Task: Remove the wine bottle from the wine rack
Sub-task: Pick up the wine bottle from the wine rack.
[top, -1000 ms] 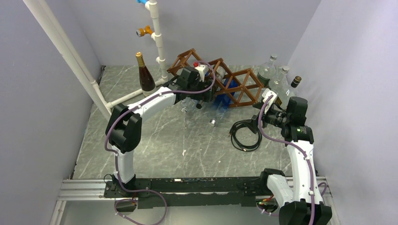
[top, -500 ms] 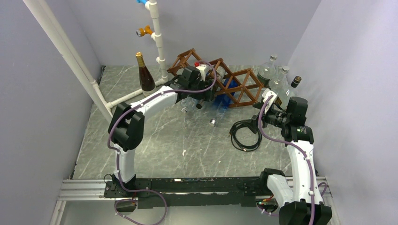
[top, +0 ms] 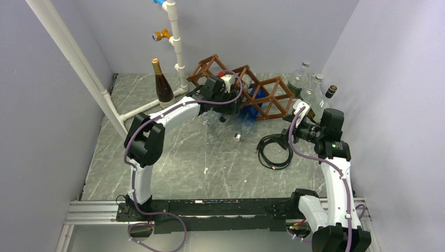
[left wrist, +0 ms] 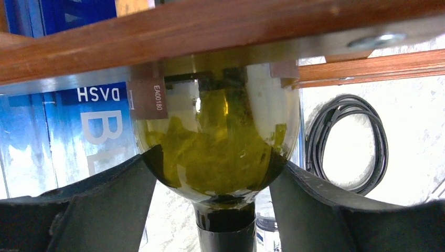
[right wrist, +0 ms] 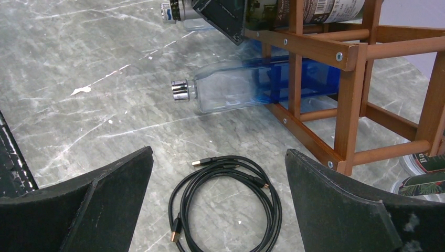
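Your wine bottle (left wrist: 220, 142) lies in the wine rack (left wrist: 210, 26), neck towards the left wrist camera, under a wooden bar. The left gripper (left wrist: 218, 161) sets its fingers (left wrist: 94, 205) astride the bottle's shoulder, close against the glass; you cannot tell whether they clamp it. Your right gripper (right wrist: 219, 155) hangs spread wide above a coiled black cable (left wrist: 314, 136).

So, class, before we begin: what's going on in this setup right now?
The left end effector is at the wine rack, with one finger on each side of the shoulder of a green wine bottle lying in the rack. It is unclear whether it grips the bottle firmly, and the bottle is not yet out. The right end effector hangs open above a coiled black cable on the table, holding nothing.
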Controlling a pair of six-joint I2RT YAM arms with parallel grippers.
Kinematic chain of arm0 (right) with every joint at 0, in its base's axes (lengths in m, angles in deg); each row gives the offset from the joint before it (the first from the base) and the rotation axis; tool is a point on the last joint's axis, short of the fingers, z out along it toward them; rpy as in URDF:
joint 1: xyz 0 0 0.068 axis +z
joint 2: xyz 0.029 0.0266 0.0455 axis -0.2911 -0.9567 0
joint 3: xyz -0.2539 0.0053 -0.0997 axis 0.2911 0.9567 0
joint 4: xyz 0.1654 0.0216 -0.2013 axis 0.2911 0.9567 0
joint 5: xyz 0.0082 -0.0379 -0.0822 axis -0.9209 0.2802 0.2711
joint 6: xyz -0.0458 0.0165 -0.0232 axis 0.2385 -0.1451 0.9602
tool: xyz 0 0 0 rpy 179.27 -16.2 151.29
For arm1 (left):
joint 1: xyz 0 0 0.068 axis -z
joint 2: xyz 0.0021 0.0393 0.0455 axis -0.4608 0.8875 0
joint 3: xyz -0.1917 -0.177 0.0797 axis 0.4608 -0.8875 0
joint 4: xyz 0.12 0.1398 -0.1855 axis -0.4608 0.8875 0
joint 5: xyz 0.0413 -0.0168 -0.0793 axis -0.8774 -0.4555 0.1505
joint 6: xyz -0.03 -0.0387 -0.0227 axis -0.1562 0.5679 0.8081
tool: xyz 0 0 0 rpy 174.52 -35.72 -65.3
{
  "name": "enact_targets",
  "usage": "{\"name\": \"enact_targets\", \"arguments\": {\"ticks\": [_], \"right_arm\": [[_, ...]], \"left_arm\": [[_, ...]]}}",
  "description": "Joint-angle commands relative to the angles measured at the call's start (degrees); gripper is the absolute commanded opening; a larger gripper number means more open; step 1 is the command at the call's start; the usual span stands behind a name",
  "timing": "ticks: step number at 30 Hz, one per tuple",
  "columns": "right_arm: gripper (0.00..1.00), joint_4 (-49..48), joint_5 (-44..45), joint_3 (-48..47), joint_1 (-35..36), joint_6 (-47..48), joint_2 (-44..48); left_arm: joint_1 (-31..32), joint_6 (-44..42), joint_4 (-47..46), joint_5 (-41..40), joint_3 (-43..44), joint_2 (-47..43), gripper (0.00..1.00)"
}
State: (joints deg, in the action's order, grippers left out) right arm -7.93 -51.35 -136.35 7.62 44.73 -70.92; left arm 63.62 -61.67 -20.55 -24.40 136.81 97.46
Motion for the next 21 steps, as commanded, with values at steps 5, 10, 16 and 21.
{"name": "enact_targets", "arguments": {"ticks": [5, 10, 16, 21], "right_arm": [[1.0, -1.7, 0.2, 0.1, -0.2, 0.5, 0.8], [1.0, -1.6, 0.3, 0.2, -0.2, 0.5, 0.9], [1.0, -1.7, 0.4, 0.2, -0.2, 0.6, 0.9], [1.0, -1.7, 0.5, 0.3, -0.2, 0.6, 0.9]], "left_arm": [[-0.1, 0.8, -1.8, 2.1, 2.7, 0.5, 0.71], [-0.1, 0.8, -1.9, 2.3, 2.6, 0.2, 0.6], [-0.1, 0.6, -2.5, 2.3, 1.2, -1.5, 0.24], [-0.1, 0.1, -4.2, 1.4, -1.6, -4.5, 0.01]]}}
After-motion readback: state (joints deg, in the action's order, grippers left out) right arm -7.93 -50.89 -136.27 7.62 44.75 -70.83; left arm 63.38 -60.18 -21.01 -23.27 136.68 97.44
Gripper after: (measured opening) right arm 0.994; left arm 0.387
